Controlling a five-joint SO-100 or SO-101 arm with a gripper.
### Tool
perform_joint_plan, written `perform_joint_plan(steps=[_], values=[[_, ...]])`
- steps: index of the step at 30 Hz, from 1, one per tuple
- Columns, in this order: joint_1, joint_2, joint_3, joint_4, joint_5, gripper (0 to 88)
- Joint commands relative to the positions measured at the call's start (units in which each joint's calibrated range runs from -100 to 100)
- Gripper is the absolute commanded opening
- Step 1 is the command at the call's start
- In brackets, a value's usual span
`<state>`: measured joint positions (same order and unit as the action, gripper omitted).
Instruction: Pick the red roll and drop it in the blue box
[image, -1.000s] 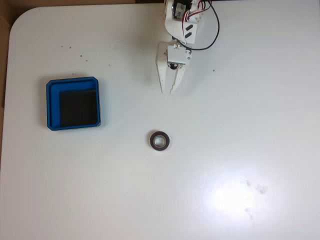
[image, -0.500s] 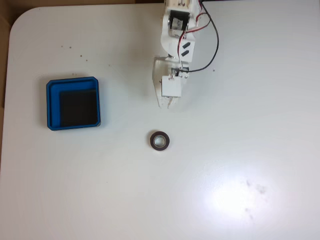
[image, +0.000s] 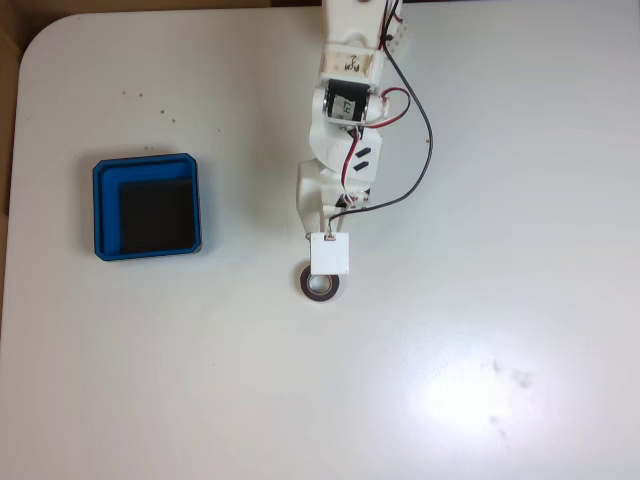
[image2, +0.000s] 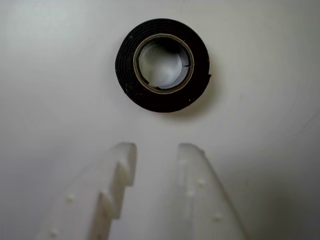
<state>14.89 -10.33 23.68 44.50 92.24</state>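
- Red roll (image2: 165, 65): lies flat on table (image: 500, 200), just ahead of gripper (image2: 156, 150) tips; not touched.
- Jaws: slightly apart, gap narrower than roll.
- Step: approach. Rec. widen jaws, centre on roll, descend to straddle the band, then close.
- Appearance: dark band, pale core, open hole.
- Blue box (image: 146, 165): well apart, at left in fixed view.

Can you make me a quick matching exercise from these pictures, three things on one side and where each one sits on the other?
Things:
1. red roll
2. blue box
3. fingers

Places:
A. left side of the table in the fixed view
B. bottom edge of the wrist view, slightly parted
C. flat on the table just beyond the fingertips in the wrist view

Pairs: 1-C, 2-A, 3-B
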Motion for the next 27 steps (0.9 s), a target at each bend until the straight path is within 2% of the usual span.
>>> perform_joint_plan(steps=[1, 11, 27], values=[[0.5, 5.6, -13.7, 6.2, 0.2, 2.0], [1.9, 25.0, -32.4, 9.4, -0.4, 1.9], [1.1, 26.7, -32.6, 9.4, -0.6, 2.3]])
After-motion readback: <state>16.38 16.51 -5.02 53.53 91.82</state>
